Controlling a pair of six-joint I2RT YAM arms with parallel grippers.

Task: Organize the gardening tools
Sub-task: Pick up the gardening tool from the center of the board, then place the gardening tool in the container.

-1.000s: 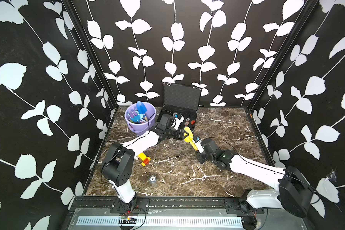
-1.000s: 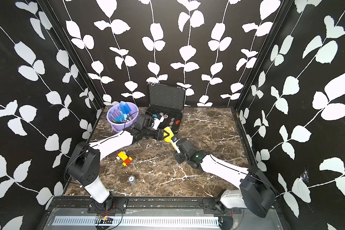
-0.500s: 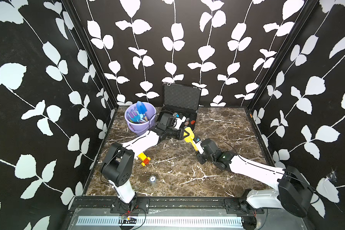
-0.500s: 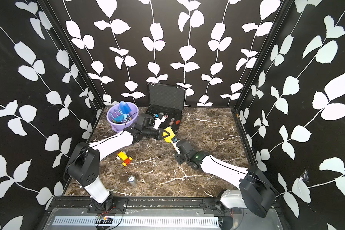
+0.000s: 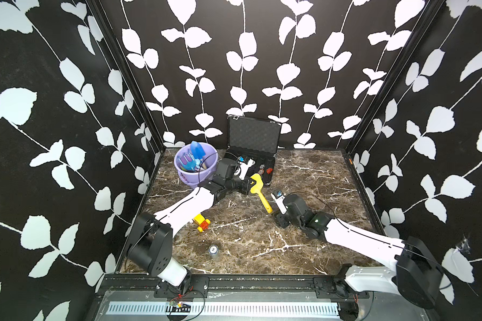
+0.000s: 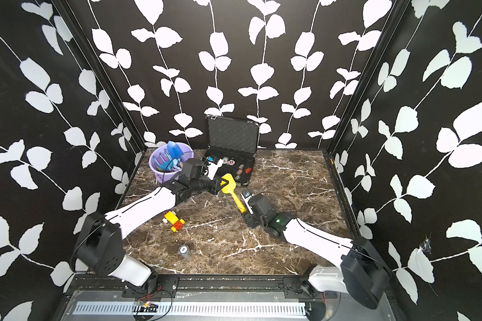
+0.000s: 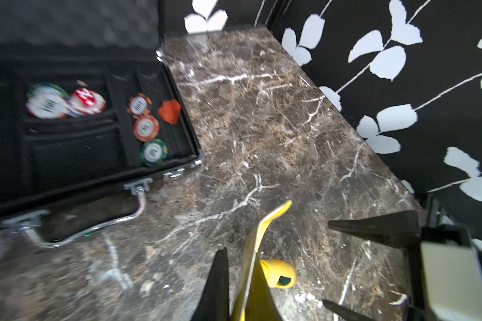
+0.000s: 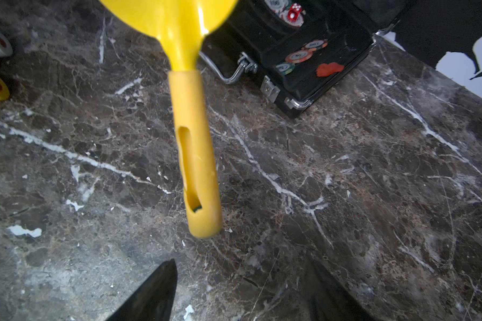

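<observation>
Marble top (image 5: 304, 180): yellow trowel (image 5: 261, 196), handle frontward

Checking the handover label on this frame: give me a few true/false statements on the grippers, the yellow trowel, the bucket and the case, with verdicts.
1. The left gripper is shut on the blade of the yellow trowel. True.
2. The right gripper clamps the trowel's handle. False: its jaws stand open, and the handle end is clear of them.
3. The purple bucket holds tools. True.
4. The black case is closed. False: its lid stands open, with chips showing inside.
5. The toy vehicle sits in the bucket. False: it is on the table, beside the left arm.
</observation>
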